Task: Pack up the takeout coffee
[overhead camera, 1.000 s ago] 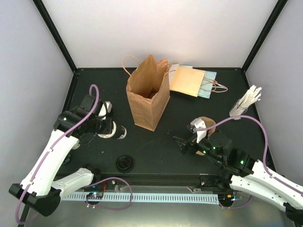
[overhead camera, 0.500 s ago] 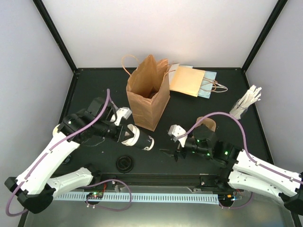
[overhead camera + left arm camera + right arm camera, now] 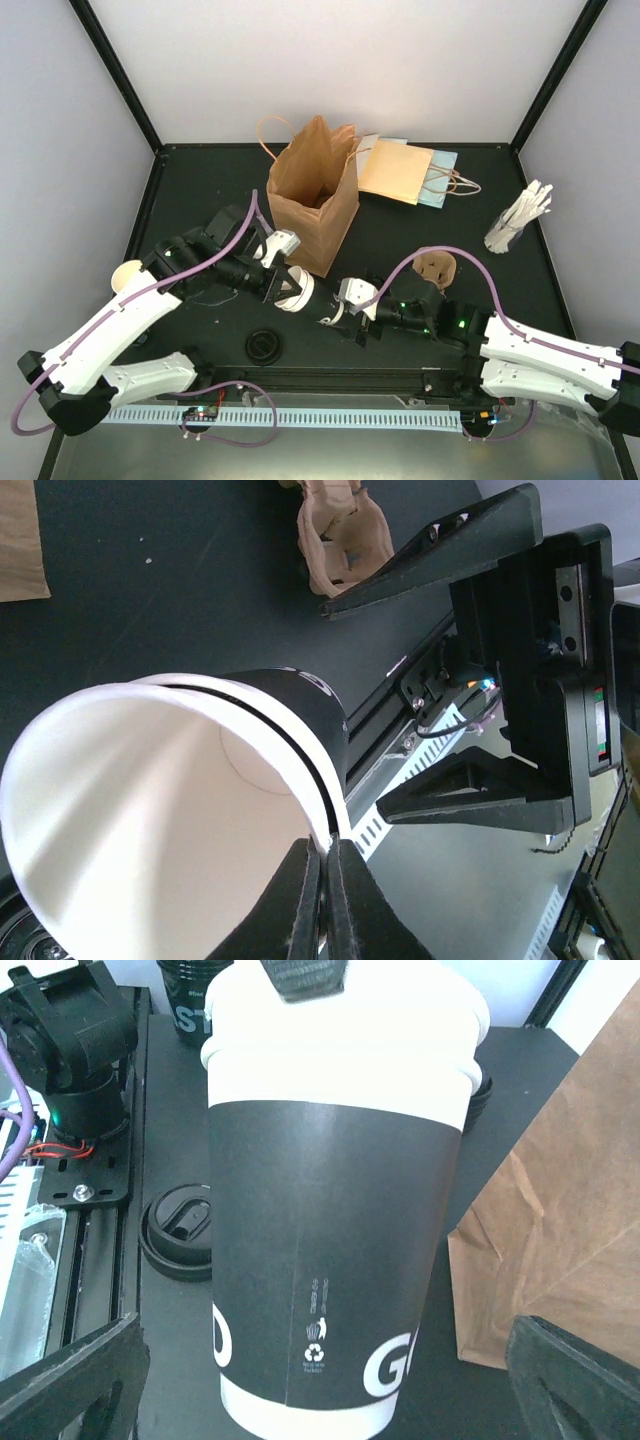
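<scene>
Between the two arms, two nested takeout coffee cups hang on their side, pinched at the rim by the left gripper (image 3: 322, 865). The right gripper (image 3: 325, 1380) stands wide, one finger on either side of the black sleeve. It should likely close squarely on the sleeve before the left lets go. The inner cup is empty. Just behind, the brown paper bag (image 3: 312, 200) stands open, its bottom in shadow. The pulp carrier (image 3: 435, 268) holds nothing.

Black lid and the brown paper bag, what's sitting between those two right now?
Two nested paper cups, pinched at the rim by the left claw. The right wrist view shows them plainly: lid on one side, bag on the other.
</scene>
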`<state>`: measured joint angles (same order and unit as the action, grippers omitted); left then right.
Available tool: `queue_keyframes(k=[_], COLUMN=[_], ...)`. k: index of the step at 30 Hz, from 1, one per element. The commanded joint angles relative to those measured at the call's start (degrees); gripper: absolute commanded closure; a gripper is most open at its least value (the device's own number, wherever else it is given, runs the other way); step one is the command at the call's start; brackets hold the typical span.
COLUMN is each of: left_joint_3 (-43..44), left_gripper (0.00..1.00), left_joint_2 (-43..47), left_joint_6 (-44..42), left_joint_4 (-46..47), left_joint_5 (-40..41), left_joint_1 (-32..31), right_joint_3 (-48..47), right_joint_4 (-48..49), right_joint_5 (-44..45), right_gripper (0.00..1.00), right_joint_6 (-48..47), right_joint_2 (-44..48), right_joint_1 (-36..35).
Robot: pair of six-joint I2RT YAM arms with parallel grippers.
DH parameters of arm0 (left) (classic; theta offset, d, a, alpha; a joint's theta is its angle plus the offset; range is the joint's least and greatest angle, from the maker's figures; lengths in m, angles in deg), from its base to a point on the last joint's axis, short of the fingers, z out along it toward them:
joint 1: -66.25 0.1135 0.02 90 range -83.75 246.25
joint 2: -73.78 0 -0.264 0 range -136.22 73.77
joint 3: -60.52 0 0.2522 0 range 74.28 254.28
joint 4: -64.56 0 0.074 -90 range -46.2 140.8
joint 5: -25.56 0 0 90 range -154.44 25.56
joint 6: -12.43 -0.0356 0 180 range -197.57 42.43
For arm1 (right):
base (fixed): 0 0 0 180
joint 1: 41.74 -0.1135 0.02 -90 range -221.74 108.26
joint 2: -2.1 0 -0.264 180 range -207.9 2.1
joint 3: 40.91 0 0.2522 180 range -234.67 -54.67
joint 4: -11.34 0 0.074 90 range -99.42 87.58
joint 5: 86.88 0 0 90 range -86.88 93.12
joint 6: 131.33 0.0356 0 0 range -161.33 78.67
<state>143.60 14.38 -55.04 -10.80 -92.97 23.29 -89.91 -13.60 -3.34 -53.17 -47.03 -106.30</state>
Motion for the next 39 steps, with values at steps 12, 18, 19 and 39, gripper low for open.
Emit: queue_keyframes(k=[12,18,19,39], left_joint_3=[3.8,3.7,3.7,4.9], left_gripper=[0.98,0.98,0.98,0.99], left_joint_2=[-0.9,-0.6,-0.5,0.1], left_joint_6=[-1.8,-1.9,-1.9,-1.3], left_joint_4=[2.9,3.3,3.3,3.6], left_joint_5=[-2.0,-2.6,-2.7,-2.9], left_joint_1=[-0.7,-0.7,-0.8,-0.7], right_joint_3=[-0.9,-0.9,-0.9,-1.0], right_joint_4=[3.6,3.4,3.4,1.1], right_joint_5=[2.2,3.2,3.4,6.7], right_gripper=[0.00,0.02,0.04,0.31], right_joint_6=[-3.8,-3.3,-3.4,-2.6], right_joint_2=[-4.5,-5.4,-5.4,-4.1], right_joint_1=[-0.5,-0.5,-0.6,-0.6])
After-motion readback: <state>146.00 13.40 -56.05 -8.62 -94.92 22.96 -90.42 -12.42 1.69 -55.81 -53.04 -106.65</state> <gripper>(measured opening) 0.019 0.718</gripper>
